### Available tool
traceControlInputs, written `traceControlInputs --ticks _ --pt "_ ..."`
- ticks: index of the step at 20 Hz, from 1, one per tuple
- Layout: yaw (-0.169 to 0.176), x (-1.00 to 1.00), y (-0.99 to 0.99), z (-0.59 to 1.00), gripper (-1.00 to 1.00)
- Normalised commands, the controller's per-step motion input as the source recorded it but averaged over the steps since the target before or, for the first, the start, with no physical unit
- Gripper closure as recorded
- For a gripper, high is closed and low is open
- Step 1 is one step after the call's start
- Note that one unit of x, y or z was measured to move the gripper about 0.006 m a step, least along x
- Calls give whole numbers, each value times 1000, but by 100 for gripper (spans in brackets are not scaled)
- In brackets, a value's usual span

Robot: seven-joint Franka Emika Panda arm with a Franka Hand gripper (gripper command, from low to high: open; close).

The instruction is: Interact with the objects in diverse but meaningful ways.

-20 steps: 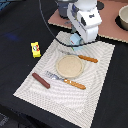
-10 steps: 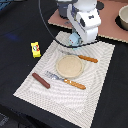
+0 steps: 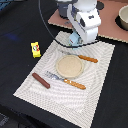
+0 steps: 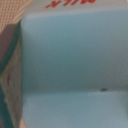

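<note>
A pale blue block with red lettering fills the wrist view (image 4: 70, 65), very close to the camera. In the exterior view part of it (image 3: 73, 41) shows under my gripper (image 3: 77, 39), at the far edge of the striped placemat (image 3: 95, 95). My fingers are partly shut, on the block. A yellow box with a red-green label (image 3: 35, 48) stands on the dark table to the mat's left in the exterior view. A dark brown sausage (image 3: 41, 80) lies on the mat's near left part.
A tan round plate (image 3: 69, 66) sits mid-mat, with an orange-handled knife (image 3: 82, 57) behind it and an orange-handled fork (image 3: 67, 80) in front. A brown board (image 3: 110, 25) with a bowl (image 3: 123, 17) lies at the back right.
</note>
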Motion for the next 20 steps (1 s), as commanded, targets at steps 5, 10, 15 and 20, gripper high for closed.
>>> traceControlInputs --ticks 5,10,15,20 --pt "-6 -9 -702 938 100" --pt "0 -45 -782 590 100" --pt "0 -72 -794 95 100" --pt "0 -14 -825 47 100"
